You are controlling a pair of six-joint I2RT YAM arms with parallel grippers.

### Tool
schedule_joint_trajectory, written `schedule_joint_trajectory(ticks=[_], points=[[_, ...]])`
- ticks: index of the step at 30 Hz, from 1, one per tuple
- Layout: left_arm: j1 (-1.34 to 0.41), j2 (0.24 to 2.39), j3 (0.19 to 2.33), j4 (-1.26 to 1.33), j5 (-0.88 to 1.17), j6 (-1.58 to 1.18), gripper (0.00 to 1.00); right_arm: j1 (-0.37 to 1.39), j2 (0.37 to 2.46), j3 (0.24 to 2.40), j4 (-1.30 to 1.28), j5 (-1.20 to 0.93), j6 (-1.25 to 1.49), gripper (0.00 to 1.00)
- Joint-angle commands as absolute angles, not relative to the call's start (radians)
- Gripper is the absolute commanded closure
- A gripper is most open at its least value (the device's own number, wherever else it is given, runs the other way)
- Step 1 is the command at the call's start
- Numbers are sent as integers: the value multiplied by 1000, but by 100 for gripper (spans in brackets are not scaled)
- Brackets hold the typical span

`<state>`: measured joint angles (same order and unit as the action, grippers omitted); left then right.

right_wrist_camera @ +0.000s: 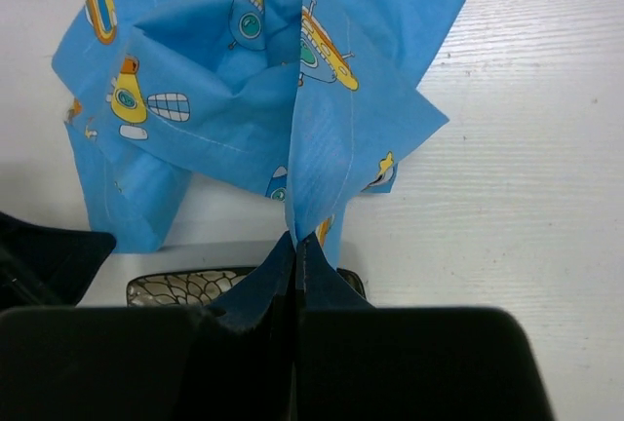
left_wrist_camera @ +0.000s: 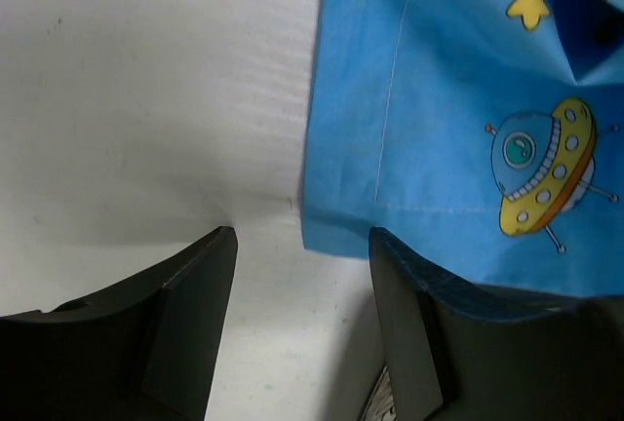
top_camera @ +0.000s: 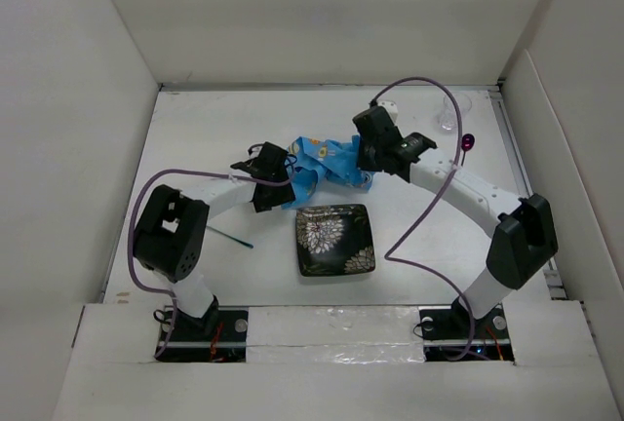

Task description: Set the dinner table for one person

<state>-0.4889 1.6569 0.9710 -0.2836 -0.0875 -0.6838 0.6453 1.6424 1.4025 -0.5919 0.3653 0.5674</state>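
On the white dinner table (top_camera: 195,138) a blue cloth (top_camera: 327,161) is pinched by the closed right gripper (right_wrist_camera: 295,246); the left gripper (left_wrist_camera: 302,241) is held open at the cloth's edge.

From above I see my left hand (top_camera: 265,179) and right hand (top_camera: 369,155) at either end of a crumpled blue cloth (top_camera: 327,163) on the white desk (top_camera: 195,138). A black flowered plate (top_camera: 334,239) lies just nearer me, with a thin teal stick (top_camera: 232,238) to its left. A clear glass (top_camera: 453,114) stands far right.

Matte dinner table (top_camera: 210,138), soft cloth (right_wrist_camera: 224,119)
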Motion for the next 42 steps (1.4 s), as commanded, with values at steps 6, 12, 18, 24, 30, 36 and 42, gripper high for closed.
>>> schedule_joint_trajectory(ticks=[6, 12, 18, 24, 30, 36, 42], points=[[-488, 1739, 1026, -282, -155, -634, 49, 607, 1560, 1353, -523, 321, 603, 100], [-497, 1802, 1042, -288, -166, -589, 58, 607, 1545, 1332, -495, 299, 606, 100], [-560, 1847, 1051, -336, -186, -566, 77, 586, 1522, 1348, -486, 288, 589, 100], [-569, 1830, 1031, -356, -216, -566, 100, 552, 1485, 1359, -479, 259, 572, 100], [-540, 1747, 1130, -411, -245, -551, 100, 531, 1448, 1344, -462, 226, 557, 100], [-503, 1623, 1262, -455, -256, -525, 100, 474, 1407, 1388, -477, 179, 548, 100], [-402, 1540, 1432, -460, -195, -506, 100, 426, 1351, 1454, -474, 123, 543, 100]])
